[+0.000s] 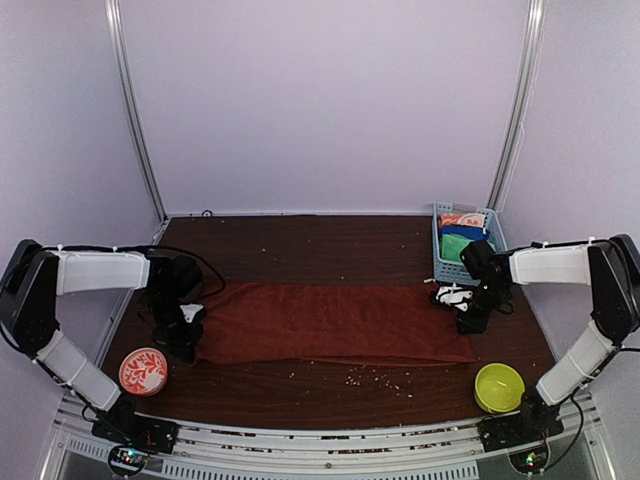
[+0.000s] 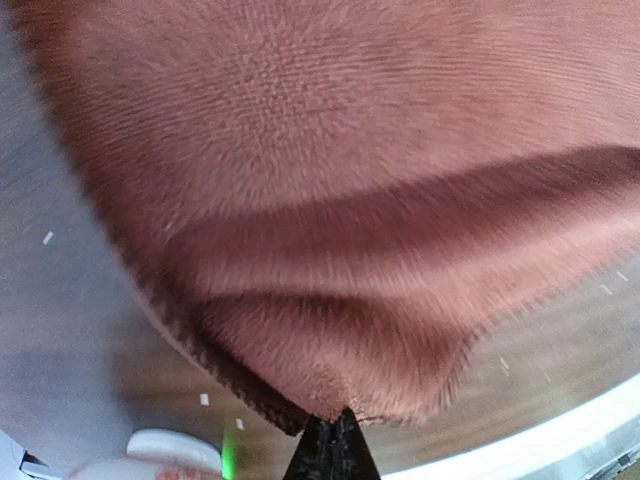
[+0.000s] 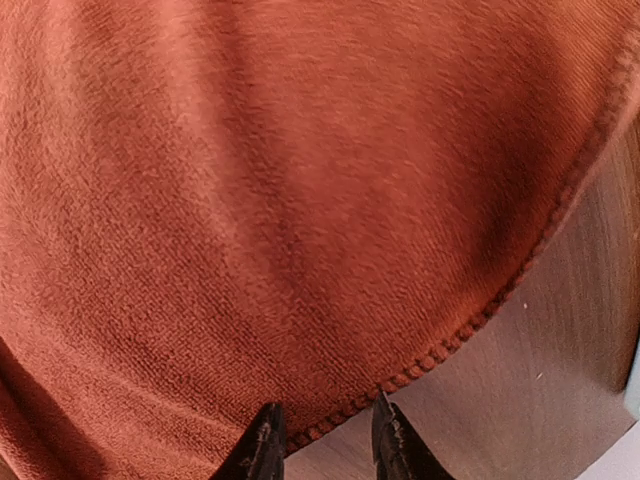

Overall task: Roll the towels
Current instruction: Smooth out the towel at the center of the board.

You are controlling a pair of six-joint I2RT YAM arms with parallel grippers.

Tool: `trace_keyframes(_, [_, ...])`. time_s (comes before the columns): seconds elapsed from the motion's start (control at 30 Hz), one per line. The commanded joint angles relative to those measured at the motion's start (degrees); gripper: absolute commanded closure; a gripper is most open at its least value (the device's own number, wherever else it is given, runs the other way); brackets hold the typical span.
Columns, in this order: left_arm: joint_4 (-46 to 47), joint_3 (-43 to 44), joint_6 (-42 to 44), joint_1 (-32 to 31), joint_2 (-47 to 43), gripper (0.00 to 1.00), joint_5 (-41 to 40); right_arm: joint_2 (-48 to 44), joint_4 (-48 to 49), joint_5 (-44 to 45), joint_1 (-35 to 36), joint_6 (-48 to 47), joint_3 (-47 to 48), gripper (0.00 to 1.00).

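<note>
Red towel flat out, a claw at each end!
The rust-red towel (image 1: 335, 322) lies lengthwise across the middle of the table (image 1: 300, 245). The left gripper (image 2: 335, 445) is pressed together, pinching a corner at the towel's left end, the cloth puckering up to it. The right gripper (image 3: 325, 440) is spread, its fingers straddling the hem at the right end.

The dark wooden table (image 1: 300, 385) carried the rust-red towel (image 1: 335, 322), spread from my left fingers (image 2: 335, 452) across to my right fingers (image 3: 262, 445). A red patterned dish (image 1: 143, 371) sat just left of my left fingers, a yellow-green bowl (image 1: 498, 387) in front of my right, a blue basket (image 1: 438, 250) just beyond them. Crumbs (image 1: 370, 378) dotted the wood.
</note>
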Motion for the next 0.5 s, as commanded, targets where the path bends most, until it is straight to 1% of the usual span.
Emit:
trace_keyframes(0.0, [-5.6,1.1,0.9,-0.2,-6.5,1.0,2.3,0.3,2.4,3.1,-2.3,1.0,-1.7,0.69])
trace_keyframes(0.13, [-6.7,0.1,1.4,-0.3,-8.5,1.0,4.3,0.3,2.9,2.8,-2.7,1.0,-2.7,0.69])
trace_keyframes(0.27, [-8.4,0.4,0.6,-0.3,-9.8,1.0,3.0,0.9,3.5,3.9,-2.8,1.1,-3.3,0.69])
trace_keyframes(0.33, [-8.8,-0.3,0.3,-0.3,-11.3,1.0,3.7,0.7,3.5,4.2,-2.9,1.2,-3.2,0.7])
trace_keyframes(0.47, [-9.1,-2.4,-0.1,-0.3,-13.6,1.0,5.8,-1.8,0.3,3.5,-2.9,2.1,-1.0,0.69])
